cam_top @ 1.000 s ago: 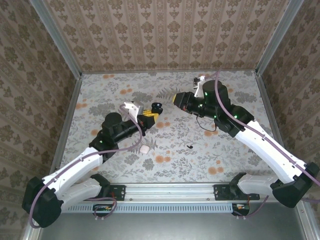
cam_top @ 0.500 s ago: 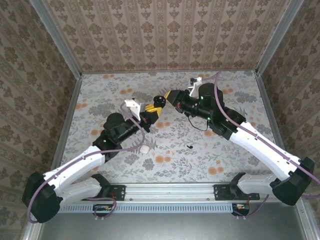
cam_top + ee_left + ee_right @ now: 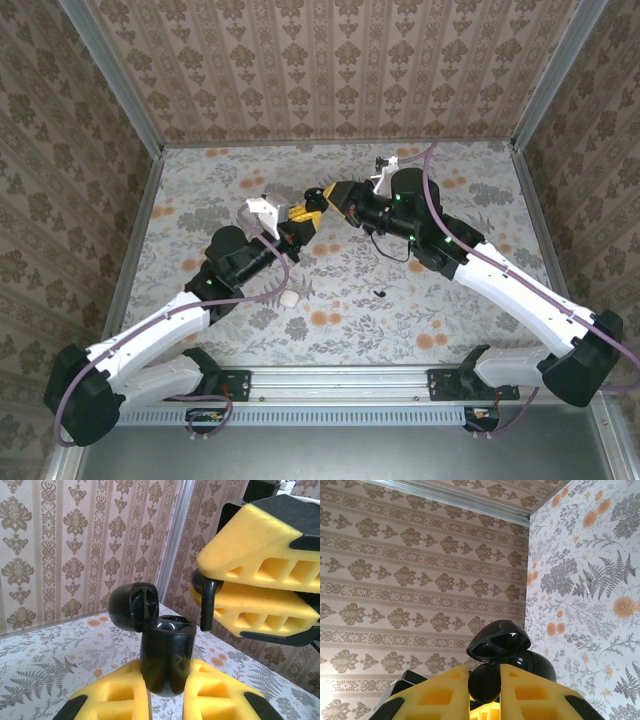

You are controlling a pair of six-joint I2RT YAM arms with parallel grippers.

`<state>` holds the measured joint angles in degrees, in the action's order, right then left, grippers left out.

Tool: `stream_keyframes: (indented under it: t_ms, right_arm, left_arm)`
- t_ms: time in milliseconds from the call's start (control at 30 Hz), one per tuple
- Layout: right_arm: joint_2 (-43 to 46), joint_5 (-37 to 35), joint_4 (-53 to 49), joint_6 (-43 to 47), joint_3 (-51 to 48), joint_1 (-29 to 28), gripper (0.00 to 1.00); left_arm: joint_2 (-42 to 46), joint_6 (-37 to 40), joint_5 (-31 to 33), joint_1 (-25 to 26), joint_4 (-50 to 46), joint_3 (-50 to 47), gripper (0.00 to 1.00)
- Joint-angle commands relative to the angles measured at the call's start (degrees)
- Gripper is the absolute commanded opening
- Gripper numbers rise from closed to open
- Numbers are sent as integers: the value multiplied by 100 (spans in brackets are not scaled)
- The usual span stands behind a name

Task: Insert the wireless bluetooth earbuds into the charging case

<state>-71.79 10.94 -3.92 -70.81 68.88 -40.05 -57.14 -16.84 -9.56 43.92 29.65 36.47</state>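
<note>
My left gripper [image 3: 167, 692] is shut on the charging case [image 3: 167, 652], a glossy black case held upright with its lid [image 3: 134, 606] flipped open. From the top camera, the left gripper [image 3: 302, 217] and case [image 3: 314, 199] hang above the middle of the table. My right gripper [image 3: 332, 192] is right next to the case, shut on one black earbud [image 3: 485, 684]. In the left wrist view that earbud's stem [image 3: 207, 605] points down just right of the case's open top. The second earbud [image 3: 380, 293] lies on the table.
A white pebble-like object [image 3: 289, 297] lies on the floral table [image 3: 470, 200] beside the left forearm. Patterned walls enclose the table on three sides, with a metal rail [image 3: 350, 380] along the near edge.
The right gripper has moved left with its earbud until it is beside the open case. The left gripper has lifted the case slightly toward it.
</note>
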Motion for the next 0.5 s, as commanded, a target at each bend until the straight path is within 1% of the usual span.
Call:
stream_keyframes:
  t_ms: [0, 200, 467]
  right_arm:
    - [-36, -76, 207, -97, -25, -38, 18]
    - [-89, -66, 321, -179, 35, -46, 17]
    - [-71, -92, 231, -83, 270, -78, 17]
  left_arm:
    - [173, 36, 33, 42, 196, 67, 0]
    - [201, 52, -5, 46, 138, 43, 0]
    - [212, 47, -8, 46, 129, 17, 0]
